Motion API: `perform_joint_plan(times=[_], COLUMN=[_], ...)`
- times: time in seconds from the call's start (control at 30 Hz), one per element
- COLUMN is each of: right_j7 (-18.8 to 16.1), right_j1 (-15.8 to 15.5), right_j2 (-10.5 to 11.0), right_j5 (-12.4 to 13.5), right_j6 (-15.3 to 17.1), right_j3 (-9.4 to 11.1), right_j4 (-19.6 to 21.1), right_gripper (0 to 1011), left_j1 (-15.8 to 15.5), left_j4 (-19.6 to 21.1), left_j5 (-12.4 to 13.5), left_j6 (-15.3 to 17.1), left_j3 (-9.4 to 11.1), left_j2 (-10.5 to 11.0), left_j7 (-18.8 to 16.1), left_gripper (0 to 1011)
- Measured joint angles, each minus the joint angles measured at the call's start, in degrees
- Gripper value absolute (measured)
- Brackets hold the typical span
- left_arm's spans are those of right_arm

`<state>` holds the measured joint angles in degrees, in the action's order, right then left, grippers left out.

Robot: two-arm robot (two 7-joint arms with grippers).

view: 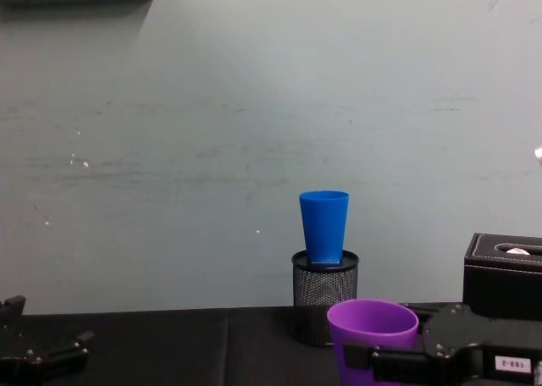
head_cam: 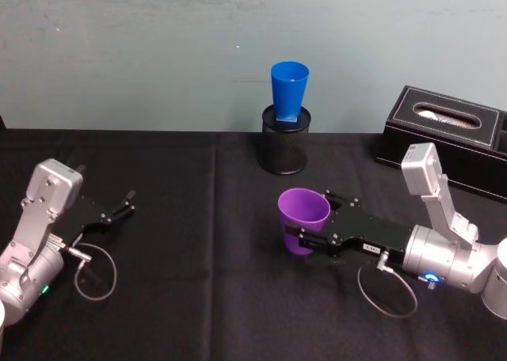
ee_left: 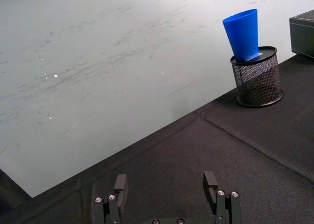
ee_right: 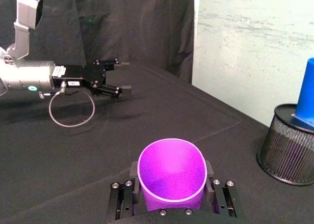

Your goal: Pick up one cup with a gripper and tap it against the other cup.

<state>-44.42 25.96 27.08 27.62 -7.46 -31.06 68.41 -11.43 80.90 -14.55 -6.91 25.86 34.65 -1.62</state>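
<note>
The right gripper [head_cam: 305, 241] pinches the upright purple cup [head_cam: 303, 220] near the table's middle. Behind it, well apart, the blue cup [head_cam: 289, 90] stands on a black mesh pen holder [head_cam: 284, 142]; a black tissue box [head_cam: 447, 138] sits right. The left gripper [head_cam: 127, 204] rests spread, far left.

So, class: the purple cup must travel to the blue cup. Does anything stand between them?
Nothing visible: bare black cloth lies between the purple cup, held by the right gripper, and the blue cup atop the mesh holder.
</note>
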Motion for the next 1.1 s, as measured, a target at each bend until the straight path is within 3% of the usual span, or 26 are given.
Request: perform_joint_plan(times=[1.1], right_j7=[-2.08], right_j1=[1.58], right_j2=[-0.85], right_j5=[-1.49], right_j6=[0.12], right_j3=[-1.81], right_j4=[-4.79], right_gripper=[726], left_j1=[0.0], left_j4=[0.0], left_j5=[0.0], left_j6=[0.0], left_j3=[0.0], left_j2=[0.0], left_j7=[0.0], left_gripper=[1011])
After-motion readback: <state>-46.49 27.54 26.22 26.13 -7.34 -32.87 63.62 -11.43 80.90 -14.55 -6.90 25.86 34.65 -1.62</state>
